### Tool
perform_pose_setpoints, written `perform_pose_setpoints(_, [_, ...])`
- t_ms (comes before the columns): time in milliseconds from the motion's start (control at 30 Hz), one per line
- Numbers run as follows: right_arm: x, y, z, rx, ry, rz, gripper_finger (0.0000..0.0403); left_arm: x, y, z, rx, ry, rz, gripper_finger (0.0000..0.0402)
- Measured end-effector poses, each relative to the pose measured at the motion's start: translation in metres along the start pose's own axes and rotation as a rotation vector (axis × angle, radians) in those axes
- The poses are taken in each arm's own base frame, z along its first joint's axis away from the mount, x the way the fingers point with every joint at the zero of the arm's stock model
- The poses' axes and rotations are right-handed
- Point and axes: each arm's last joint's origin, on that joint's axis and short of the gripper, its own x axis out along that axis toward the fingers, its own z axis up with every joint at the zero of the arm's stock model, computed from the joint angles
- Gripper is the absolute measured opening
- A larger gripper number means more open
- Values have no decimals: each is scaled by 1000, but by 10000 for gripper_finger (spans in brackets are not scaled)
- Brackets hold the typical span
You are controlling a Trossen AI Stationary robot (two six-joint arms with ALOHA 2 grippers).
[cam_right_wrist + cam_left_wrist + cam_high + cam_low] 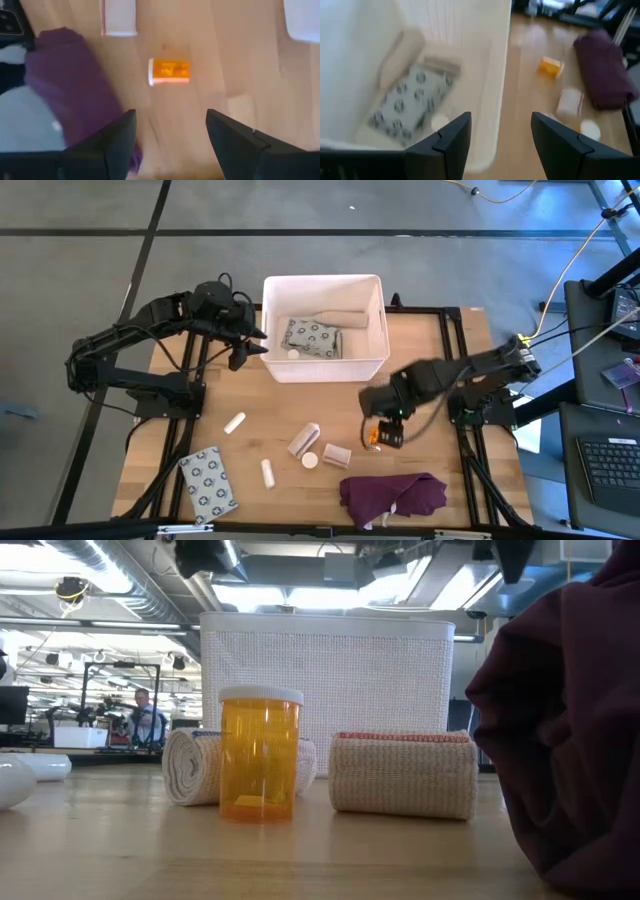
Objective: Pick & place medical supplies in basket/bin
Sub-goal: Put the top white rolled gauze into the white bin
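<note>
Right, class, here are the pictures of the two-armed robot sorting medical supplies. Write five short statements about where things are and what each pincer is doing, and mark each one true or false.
1. The white bin already holds a patterned packet. True.
2. The right pincer grips the orange pill bottle. False: its fingers are open and empty, with the bottle on the table ahead of them.
3. The purple cloth lies inside the bin. False: it lies on the table near the front edge.
4. The left pincer is open at the bin's rim. True.
5. Another patterned packet lies on the table at the front left. True.
</note>
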Motion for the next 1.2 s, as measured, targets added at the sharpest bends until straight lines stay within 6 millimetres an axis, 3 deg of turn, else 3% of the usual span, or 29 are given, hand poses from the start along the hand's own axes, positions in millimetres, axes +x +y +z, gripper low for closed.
perform_pose_setpoints(100, [20, 6, -11, -22, -73, 29, 241, 1, -4, -7, 10, 71, -17, 198])
perform_pose_setpoints(200, [35, -1, -21, 25, -98, 50, 241, 2, -13, -12, 41, 130, -53, 197])
perform_pose_setpoints(367, [49, -17, -40, 101, -117, 15, 241, 14, -29, -25, -112, 322, -7, 179])
perform_pose_setpoints(600, [54, -26, -42, 53, -248, 12, 241, 50, -53, -39, -276, 586, 180, 157])
perform_pose_setpoints(833, [54, -30, -38, -18, -261, 2, 241, 101, -72, -53, -320, 796, 314, 170])
perform_pose_setpoints(967, [54, -30, -38, -60, -260, -2, 241, 120, -80, -69, -345, 968, 449, 181])
perform_pose_setpoints(1200, [54, -30, -39, -108, -259, -8, 241, 148, -88, -114, -399, 1030, 466, 187])
